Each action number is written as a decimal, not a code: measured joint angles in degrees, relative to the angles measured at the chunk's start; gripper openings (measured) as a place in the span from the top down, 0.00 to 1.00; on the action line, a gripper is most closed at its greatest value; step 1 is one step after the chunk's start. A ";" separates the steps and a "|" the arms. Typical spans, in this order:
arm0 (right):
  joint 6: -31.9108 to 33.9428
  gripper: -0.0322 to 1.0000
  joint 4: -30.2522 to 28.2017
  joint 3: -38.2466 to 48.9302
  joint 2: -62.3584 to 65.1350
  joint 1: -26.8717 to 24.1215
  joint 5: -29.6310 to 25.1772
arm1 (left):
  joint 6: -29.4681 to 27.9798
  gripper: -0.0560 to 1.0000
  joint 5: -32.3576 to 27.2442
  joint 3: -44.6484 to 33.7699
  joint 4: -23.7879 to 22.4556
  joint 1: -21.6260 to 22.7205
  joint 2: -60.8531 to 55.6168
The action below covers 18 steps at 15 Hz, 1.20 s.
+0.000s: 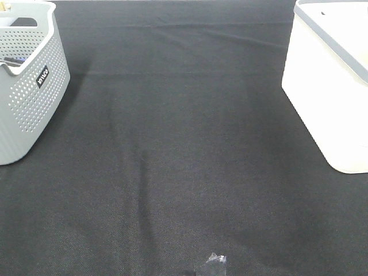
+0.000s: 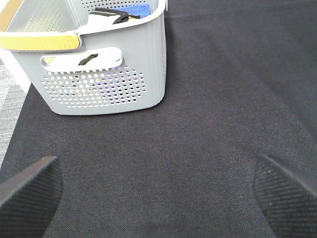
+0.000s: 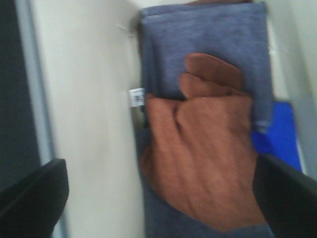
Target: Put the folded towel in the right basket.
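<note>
In the right wrist view, my right gripper (image 3: 158,198) is open and empty, with its dark fingers (image 3: 34,198) apart. It hangs over the inside of the white right basket (image 3: 84,99). A rust-brown towel (image 3: 208,158) lies there on a folded grey-blue towel (image 3: 208,39). The white basket also shows at the right edge of the exterior view (image 1: 322,86). My left gripper (image 2: 158,193) is open and empty over the black cloth, near the grey left basket (image 2: 114,74). Neither arm shows in the exterior view.
The grey perforated basket (image 1: 31,86) stands at the left and has a yellow handle (image 2: 39,42) and dark and blue items inside. A blue item (image 3: 280,134) lies beside the towels in the white basket. Black cloth (image 1: 184,144) covers the table. A small shiny scrap (image 1: 215,263) lies near the front edge.
</note>
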<state>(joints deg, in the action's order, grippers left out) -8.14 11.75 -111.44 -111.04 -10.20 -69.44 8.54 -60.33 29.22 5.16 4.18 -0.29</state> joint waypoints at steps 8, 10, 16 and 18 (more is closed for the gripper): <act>2.06 0.03 -1.60 2.35 9.80 11.17 -0.29 | 0.00 0.03 0.00 0.00 0.00 0.00 0.00; 4.58 0.03 -6.42 14.44 19.54 11.23 -0.29 | 0.00 0.03 0.00 0.00 0.00 0.00 0.00; 8.14 0.03 -8.25 51.57 54.14 11.34 2.58 | 0.00 0.03 0.00 0.00 0.00 0.00 0.00; 8.14 0.03 -8.37 60.68 64.92 11.34 2.46 | 0.00 0.03 0.00 0.00 0.00 0.00 0.00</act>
<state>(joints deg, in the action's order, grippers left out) 0.00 3.38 -50.76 -46.12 1.15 -66.98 8.54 -60.33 29.22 5.16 4.18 -0.29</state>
